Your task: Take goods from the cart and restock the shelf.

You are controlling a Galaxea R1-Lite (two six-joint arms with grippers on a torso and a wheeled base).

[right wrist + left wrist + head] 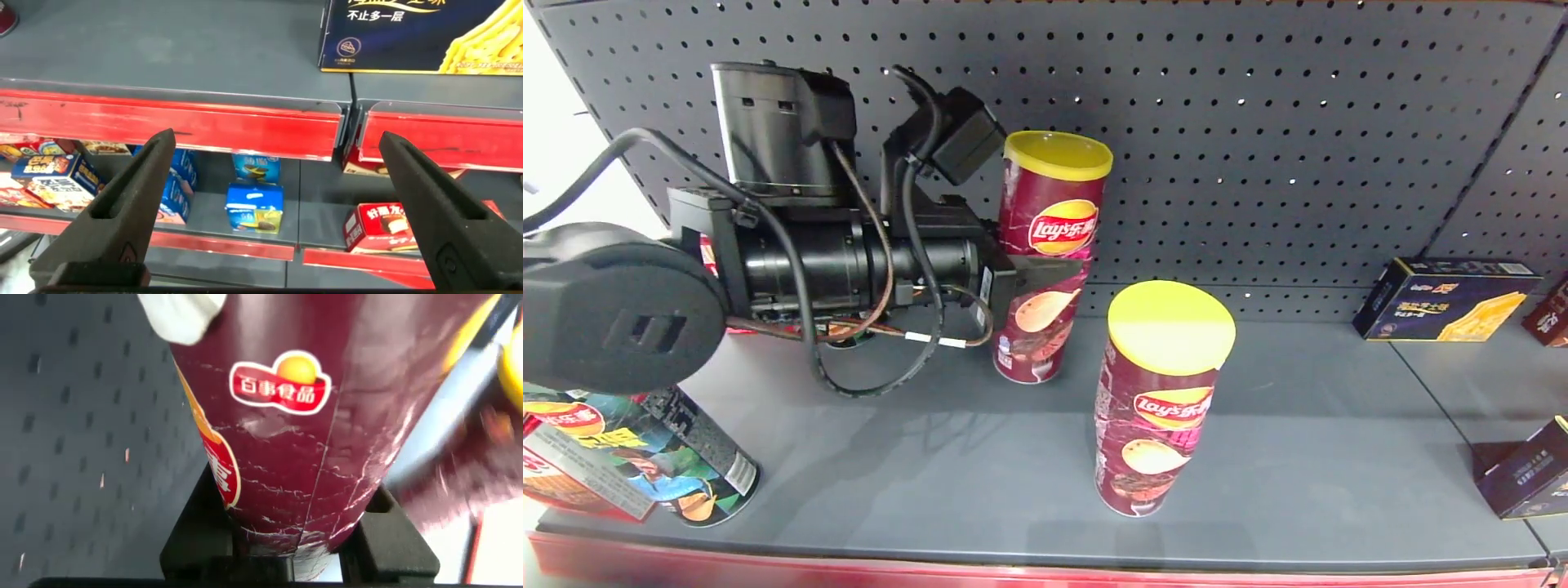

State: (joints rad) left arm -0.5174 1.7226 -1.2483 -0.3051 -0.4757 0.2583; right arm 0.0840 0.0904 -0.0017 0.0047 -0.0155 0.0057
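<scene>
Left jaws clamp the yellow-lidded maroon crisp can [1054,208]; seat it flat on the grey metal shelf [915,457] before release

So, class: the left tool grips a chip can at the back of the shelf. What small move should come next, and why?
Probably keep the left tool shut and lower the can onto the shelf. The held can seems to have its base still above the shelf, behind and apart from the second can, so it is not placed yet.
</scene>
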